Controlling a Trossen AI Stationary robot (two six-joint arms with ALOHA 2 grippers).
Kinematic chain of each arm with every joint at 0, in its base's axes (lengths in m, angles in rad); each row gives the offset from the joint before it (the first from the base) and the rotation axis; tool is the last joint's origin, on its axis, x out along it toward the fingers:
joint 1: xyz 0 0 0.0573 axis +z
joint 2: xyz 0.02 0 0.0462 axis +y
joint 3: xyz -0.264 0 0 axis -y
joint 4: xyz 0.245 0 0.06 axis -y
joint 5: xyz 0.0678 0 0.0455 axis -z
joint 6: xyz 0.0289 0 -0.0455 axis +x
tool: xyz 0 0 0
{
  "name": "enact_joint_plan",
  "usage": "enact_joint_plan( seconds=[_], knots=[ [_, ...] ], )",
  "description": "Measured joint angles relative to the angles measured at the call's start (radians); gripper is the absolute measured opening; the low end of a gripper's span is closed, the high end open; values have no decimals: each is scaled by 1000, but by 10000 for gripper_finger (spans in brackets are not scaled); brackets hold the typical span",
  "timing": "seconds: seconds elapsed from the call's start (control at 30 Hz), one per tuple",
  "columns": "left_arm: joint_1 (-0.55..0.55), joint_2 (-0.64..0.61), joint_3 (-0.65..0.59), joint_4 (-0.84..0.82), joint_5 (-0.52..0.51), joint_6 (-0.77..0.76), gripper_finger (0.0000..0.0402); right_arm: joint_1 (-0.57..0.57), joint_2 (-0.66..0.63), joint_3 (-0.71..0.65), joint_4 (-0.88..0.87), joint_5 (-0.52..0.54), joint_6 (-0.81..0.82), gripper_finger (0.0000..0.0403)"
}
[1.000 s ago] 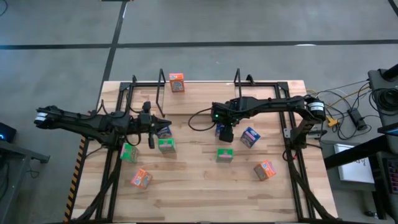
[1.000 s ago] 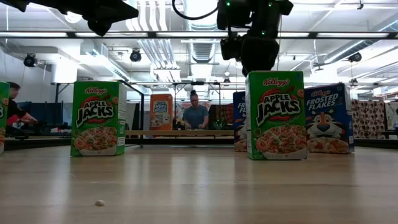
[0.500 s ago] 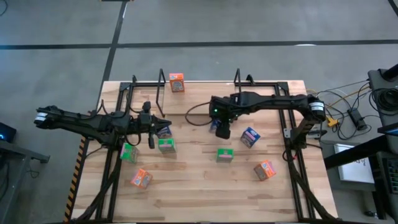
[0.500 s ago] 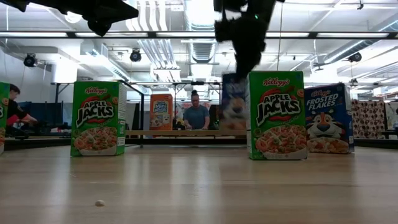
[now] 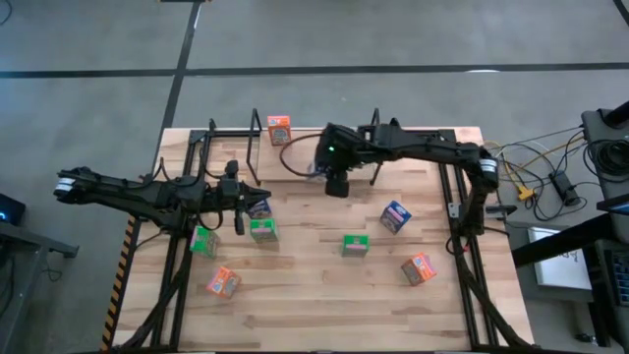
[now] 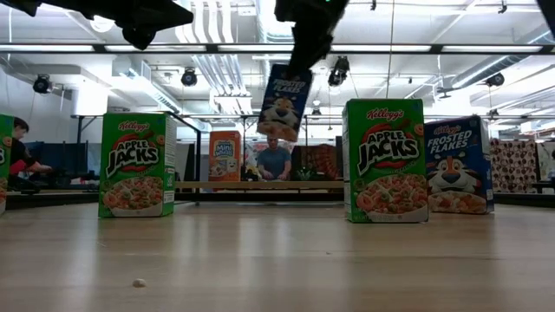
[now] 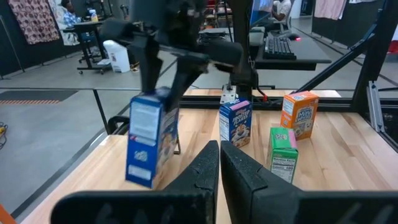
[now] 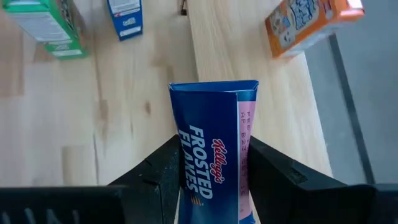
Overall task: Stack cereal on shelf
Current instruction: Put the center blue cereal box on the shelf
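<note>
in the high view the right gripper (image 5: 335,183) sits in the upper middle of the frame, over the front part of the shelf (image 5: 378,129) that runs along the table's top edge, and the blue frosted flakes box it carries is mostly hidden under it; an orange box (image 5: 279,130) stands at the shelf's left part, while the left gripper (image 5: 239,209) waits at centre left among a green box (image 5: 262,230) and its neighbours. in the low view the carried blue box (image 6: 284,101) hangs tilted in the upper middle, clear of the table, between the two apple jacks boxes (image 6: 137,165) and (image 6: 386,160). in the left wrist view the left arm's own fingers (image 7: 211,163) lie pressed together with nothing between them, and the lifted box (image 7: 150,143) shows at centre left under the other arm. in the right wrist view the fingers (image 8: 166,163) are clamped on both sides of the blue box (image 8: 214,146) at lower centre, with the orange box (image 8: 305,22) at upper right. the step in hand looks like the carry toward the shelf; the next move likely calls for righting the tilted box, lining it up beside the orange one and lowering it before letting go.
</note>
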Motion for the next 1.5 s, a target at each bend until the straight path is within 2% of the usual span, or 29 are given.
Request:
enact_joint_plan(
  seconds=[0.33, 0.5, 0.73, 0.9, 1.1, 1.5],
  knots=[
    [0, 0, 0, -3, 0, 0, 0, -92, 240, 331, -183, -2, -154, 146],
    [0, 0, 0, -6, 0, 0, 0, -155, 304, 440, -233, -52, -207, 146],
    [0, 1, 0, -6, 0, 0, 0, -245, 338, 456, -211, -75, -296, 146],
    [0, 1, 0, -6, 0, -1, 0, -307, 365, 455, -179, -142, -342, 146],
    [0, 3, 0, -7, 0, -2, 0, -343, 400, 455, -136, -177, -372, 146],
    [0, 8, 0, -8, 0, -1, 0, -361, 419, 455, -98, -177, -387, 152]
  ],
)
